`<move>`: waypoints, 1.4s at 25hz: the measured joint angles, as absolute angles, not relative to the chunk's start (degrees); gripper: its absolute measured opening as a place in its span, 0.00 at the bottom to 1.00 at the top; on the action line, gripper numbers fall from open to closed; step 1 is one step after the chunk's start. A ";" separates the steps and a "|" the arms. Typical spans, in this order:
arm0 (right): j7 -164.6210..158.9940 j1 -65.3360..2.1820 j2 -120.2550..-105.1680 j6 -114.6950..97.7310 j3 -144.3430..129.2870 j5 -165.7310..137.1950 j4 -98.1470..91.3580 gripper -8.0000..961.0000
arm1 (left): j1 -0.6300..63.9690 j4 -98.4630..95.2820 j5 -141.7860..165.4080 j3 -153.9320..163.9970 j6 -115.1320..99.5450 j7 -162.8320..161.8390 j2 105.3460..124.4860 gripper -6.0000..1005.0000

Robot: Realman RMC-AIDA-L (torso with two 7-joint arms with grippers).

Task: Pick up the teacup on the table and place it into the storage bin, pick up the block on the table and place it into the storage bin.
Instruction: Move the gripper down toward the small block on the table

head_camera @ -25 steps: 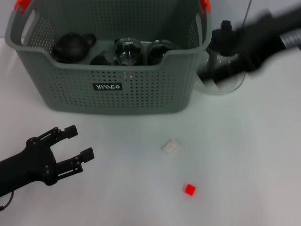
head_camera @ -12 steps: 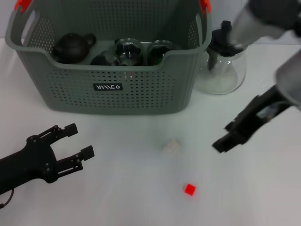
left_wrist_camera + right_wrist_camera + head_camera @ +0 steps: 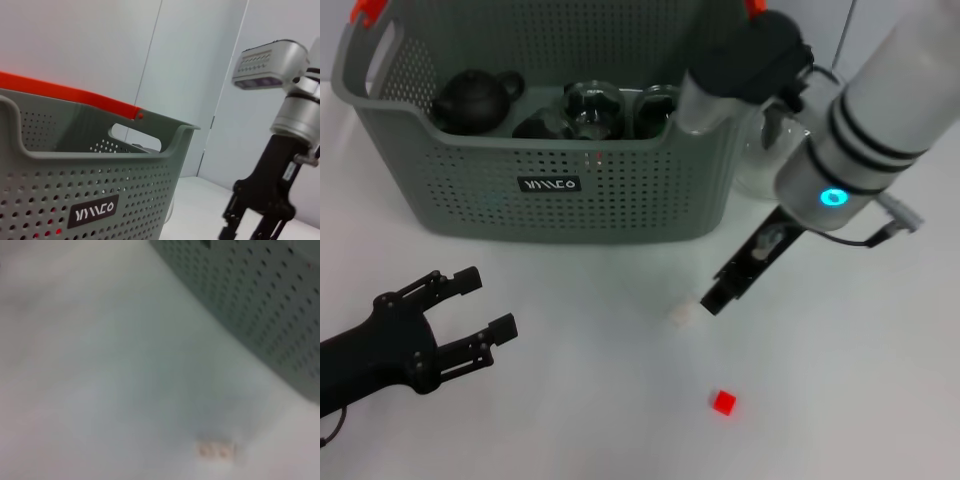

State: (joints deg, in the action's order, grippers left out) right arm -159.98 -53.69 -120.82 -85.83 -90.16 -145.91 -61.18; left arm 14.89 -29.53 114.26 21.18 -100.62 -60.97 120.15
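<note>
The grey perforated storage bin [image 3: 550,190] stands at the back of the table, and it also shows in the left wrist view [image 3: 75,200] and the right wrist view [image 3: 250,295]. Inside it are a black teapot [image 3: 475,98] and glass cups [image 3: 590,108]; no teacup shows on the tabletop. A small pale block [image 3: 682,315] lies in front of the bin and appears in the right wrist view too [image 3: 216,450]. A red cube [image 3: 723,403] sits nearer the front edge. My right gripper [image 3: 715,297] hangs just right of the pale block. My left gripper [image 3: 488,300] rests open at the lower left.
A glass pitcher [image 3: 760,160] with a black lid stands right of the bin, mostly hidden behind my right arm. The white tabletop stretches around both blocks. The left wrist view shows my right gripper [image 3: 247,227] beside the bin's corner.
My right arm has swung from in front of the pitcher at the back right down and left to the pale block. The left arm has stayed put.
</note>
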 joint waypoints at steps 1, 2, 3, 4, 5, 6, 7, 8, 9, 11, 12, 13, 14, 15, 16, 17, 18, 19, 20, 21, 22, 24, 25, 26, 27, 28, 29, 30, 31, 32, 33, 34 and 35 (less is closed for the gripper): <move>-160.68 -53.75 -120.88 -83.79 -91.98 -145.70 -60.56 0.61 | 14.88 -29.53 114.26 21.18 -100.60 -60.97 120.15 0.84; -161.34 -53.75 -120.89 -82.05 -93.46 -145.51 -60.21 0.61 | 14.87 -29.53 114.26 21.18 -100.55 -60.97 120.15 0.84; -162.07 -53.63 -120.90 -80.17 -95.25 -145.19 -59.95 0.61 | 14.87 -29.54 114.25 21.18 -100.45 -60.97 120.15 0.84; -162.56 -53.48 -120.90 -78.63 -96.64 -144.78 -59.87 0.61 | 14.87 -29.53 114.25 21.18 -100.37 -61.01 120.15 0.84; -163.04 -53.26 -120.92 -77.18 -98.16 -144.27 -59.79 0.61 | 14.86 -29.53 114.25 21.18 -100.29 -61.07 120.15 0.84; -163.45 -53.01 -120.92 -75.67 -99.55 -143.66 -59.77 0.61 | 14.85 -29.53 114.25 21.18 -100.25 -61.13 120.15 0.84; -163.82 -52.76 -120.92 -74.66 -100.56 -143.18 -59.74 0.61 | 14.85 -29.53 114.25 21.18 -100.24 -61.16 120.15 0.84; -164.25 -52.52 -120.93 -73.59 -101.50 -142.78 -59.71 0.61 | 14.85 -29.53 114.23 21.18 -100.23 -61.19 120.15 0.84; -164.76 -52.25 -120.93 -72.48 -102.60 -142.46 -59.64 0.61 | 14.87 -29.53 114.17 21.18 -100.22 -61.20 120.15 0.84; -166.38 -51.80 -120.94 -70.57 -104.63 -142.25 -59.04 0.61 | 14.98 -29.53 114.09 21.18 -100.20 -61.21 120.15 0.84; -167.00 -51.73 -120.94 -69.98 -105.15 -142.24 -58.54 0.61 | 15.06 -29.53 114.05 21.18 -100.20 -61.22 120.15 0.84; -167.57 -51.70 -120.95 -69.47 -105.59 -142.24 -58.04 0.61 | 15.14 -29.53 114.03 21.18 -100.19 -61.23 120.15 0.84; -168.20 -51.69 -120.94 -68.91 -105.82 -142.24 -57.51 0.61 | 15.20 -29.53 114.03 21.18 -100.19 -61.23 120.15 0.84; -168.71 -51.69 -120.94 -68.42 -105.98 -142.24 -56.91 0.61 | 15.23 -29.53 114.02 21.18 -100.19 -61.24 120.15 0.84; -169.11 -51.69 -120.94 -67.89 -106.07 -142.24 -56.32 0.61 | 15.28 -29.53 114.01 21.18 -100.19 -61.24 120.14 0.84; -169.39 -51.68 -120.94 -67.37 -106.13 -142.24 -55.80 0.61 | 15.31 -29.53 113.99 21.18 -100.19 -61.24 120.13 0.84; -169.65 -51.68 -120.94 -66.82 -106.17 -142.21 -55.28 0.61 | 15.34 -29.53 113.96 21.18 -100.18 -61.25 120.12 0.84; -169.79 -51.68 -120.94 -66.34 -106.19 -142.06 -54.88 0.61 | 15.36 -29.53 113.93 21.18 -100.17 -61.25 120.09 0.84; -169.84 -51.68 -120.94 -65.85 -106.20 -141.76 -54.42 0.61 | 15.36 -29.53 113.91 21.18 -100.15 -61.26 120.09 0.84; -169.85 -51.68 -120.94 -65.46 -106.21 -141.41 -54.06 0.61 | 15.37 -29.53 113.90 21.18 -100.12 -61.26 120.07 0.84; -169.83 -51.67 -120.94 -65.10 -106.22 -141.02 -53.86 0.60 | 15.38 -29.53 113.90 21.18 -100.08 -61.26 120.05 0.84; -169.83 -51.66 -120.94 -64.57 -106.31 -140.58 -53.57 0.60 | 15.38 -29.53 113.90 21.18 -100.04 -61.26 120.01 0.84; -169.84 -51.61 -120.94 -64.21 -106.50 -140.43 -53.41 0.60 | 15.38 -29.53 113.90 21.18 -100.02 -61.26 120.01 0.84; -169.85 -51.55 -120.95 -63.81 -106.77 -140.28 -53.24 0.60 | 15.38 -29.53 113.90 21.19 -99.99 -61.26 120.00 0.84; -169.87 -51.48 -120.97 -63.46 -107.08 -140.13 -53.11 0.60 | 15.38 -29.53 113.90 21.18 -99.96 -61.26 119.99 0.84; -169.88 -51.42 -121.00 -62.98 -107.40 -139.95 -53.01 0.60 | 15.38 -29.53 113.89 21.18 -99.95 -61.26 119.99 0.84; -169.88 -51.34 -121.00 -62.58 -107.69 -139.86 -52.94 0.60 | 15.37 -29.53 113.88 21.18 -99.95 -61.26 119.98 0.84; -169.89 -51.28 -121.00 -62.31 -107.86 -139.84 -52.94 0.60 | 15.36 -29.53 113.86 21.18 -99.94 -61.26 119.98 0.84; -169.89 -51.21 -121.01 -62.09 -107.96 -139.83 -52.93 0.60 | 15.33 -29.53 113.85 21.18 -99.93 -61.26 119.97 0.84; -169.90 -51.14 -121.01 -61.92 -108.00 -139.83 -52.93 0.60 | 15.28 -29.53 113.85 21.18 -99.93 -61.26 119.97 0.84; -169.90 -51.09 -121.02 -61.70 -108.02 -139.83 -52.92 0.60 | 15.24 -29.53 113.85 21.18 -99.92 -61.26 119.97 0.84; -169.91 -51.02 -121.02 -61.43 -108.10 -139.83 -52.92 0.60 | 15.19 -29.53 113.85 21.18 -99.93 -61.26 119.97 0.84; -169.91 -50.95 -121.03 -61.12 -108.31 -139.83 -52.91 0.60 | 15.11 -29.55 113.85 21.18 -99.92 -61.26 119.98 0.84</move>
State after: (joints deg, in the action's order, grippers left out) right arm -169.91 -50.95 -121.03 -61.12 -108.31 -139.83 -52.91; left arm 15.11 -29.55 113.85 21.18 -99.92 -61.26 119.98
